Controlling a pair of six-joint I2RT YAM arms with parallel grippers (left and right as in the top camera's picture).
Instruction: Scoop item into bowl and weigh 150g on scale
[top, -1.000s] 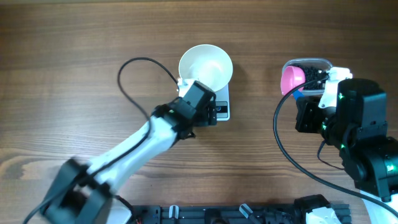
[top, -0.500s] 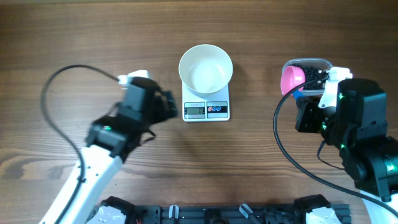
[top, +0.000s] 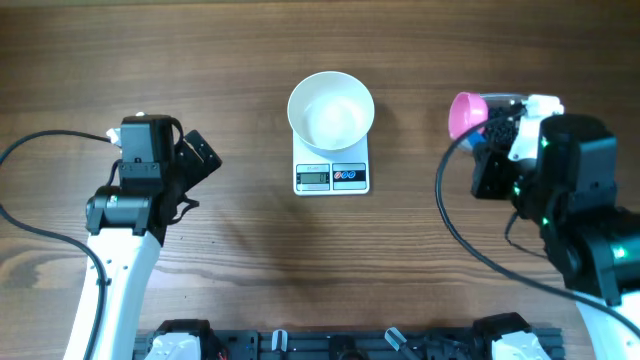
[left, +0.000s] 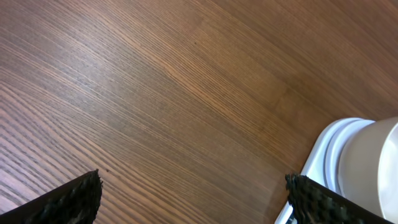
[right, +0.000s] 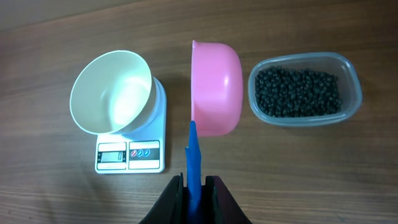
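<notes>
Looking at a brown wood-grain bench (top: 450, 280) filling every view | one deep round white bowl (top: 331, 110) sits on one small white square scale (top: 331, 177) | one clear plastic tub (right: 354, 93) holds the glossy black beads (right: 297, 93), right of the scale | right hand (right: 194, 183) pinched tight on one pink scoop's (right: 214, 87) blue handle | left hand (left: 193, 186) spread wide, empty

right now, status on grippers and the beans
Left gripper open, empty. Right gripper shut on pink scoop. Beans in tub, bowl on scale empty. Nothing blocking.
</notes>
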